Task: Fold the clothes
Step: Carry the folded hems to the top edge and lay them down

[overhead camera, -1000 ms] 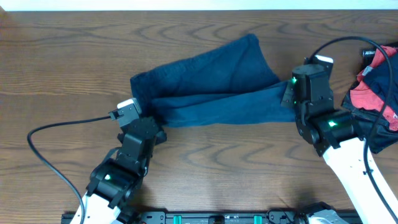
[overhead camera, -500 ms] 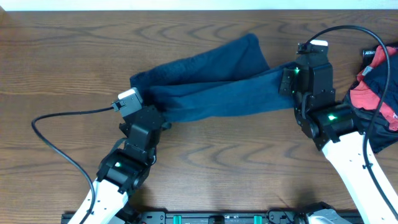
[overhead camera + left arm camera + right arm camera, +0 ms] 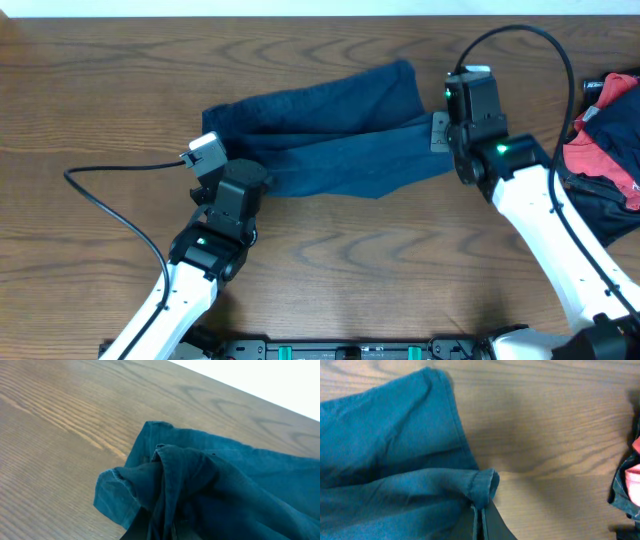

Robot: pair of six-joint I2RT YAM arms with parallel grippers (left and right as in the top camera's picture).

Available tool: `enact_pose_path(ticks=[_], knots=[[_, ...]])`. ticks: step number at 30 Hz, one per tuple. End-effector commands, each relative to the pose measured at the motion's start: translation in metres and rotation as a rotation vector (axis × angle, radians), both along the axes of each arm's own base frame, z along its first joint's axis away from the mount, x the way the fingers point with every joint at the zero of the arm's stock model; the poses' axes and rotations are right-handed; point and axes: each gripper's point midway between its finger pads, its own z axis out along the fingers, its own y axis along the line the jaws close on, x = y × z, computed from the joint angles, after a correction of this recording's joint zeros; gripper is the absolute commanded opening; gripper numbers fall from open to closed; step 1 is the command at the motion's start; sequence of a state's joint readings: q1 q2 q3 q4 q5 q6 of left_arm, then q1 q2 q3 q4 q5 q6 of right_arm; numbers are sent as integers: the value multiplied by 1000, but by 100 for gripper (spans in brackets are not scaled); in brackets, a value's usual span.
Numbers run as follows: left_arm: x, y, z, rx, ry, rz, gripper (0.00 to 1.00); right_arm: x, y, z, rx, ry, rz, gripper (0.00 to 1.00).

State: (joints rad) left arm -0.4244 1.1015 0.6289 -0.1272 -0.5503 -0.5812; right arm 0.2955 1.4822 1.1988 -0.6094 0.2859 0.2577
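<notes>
Navy shorts (image 3: 330, 130) lie mid-table (image 3: 350, 260). Left gripper (image 3: 250, 180) and right gripper (image 3: 440, 132) each pinched tight on near hem ends. Over last second both carried that edge away from robot, over far leg. Lengthwise fold not yet laid, edge still held above table, lowering likely next.

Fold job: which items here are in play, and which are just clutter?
In play:
- navy shorts
- left gripper and right gripper, each shut on one end of them

Lying about:
- red and dark clothing heap, far right
- black cables
</notes>
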Motion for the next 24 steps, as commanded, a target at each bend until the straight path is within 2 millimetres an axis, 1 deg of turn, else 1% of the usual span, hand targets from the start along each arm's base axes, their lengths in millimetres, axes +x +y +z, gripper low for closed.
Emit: enact_pose_path(ticks=[1,6,8,10,13,18,22,24], knots=[[5,7,10,37,-18,21,6,10,1,18,12,-7,-14,1],[7,6,12,57,-20,6,6,15,5,31,14,28,-4,1],[8,6,14,56,-28,7,6,17,9,32,28,50,9,1],[10,9,15,51,-38,17,6,19,13,29,33,83,19,1],[13,13,14,50,-42,35,6,22,18,18,42,135,35,1],[17,15,1,30,-1,22,6,26,24,-1,51,186,47,1],[21,20,-10,44,37,35,6,26,24,-2,49,190,47,1],[25,17,-10,58,48,14,6,26,24,-2,49,192,47,1]])
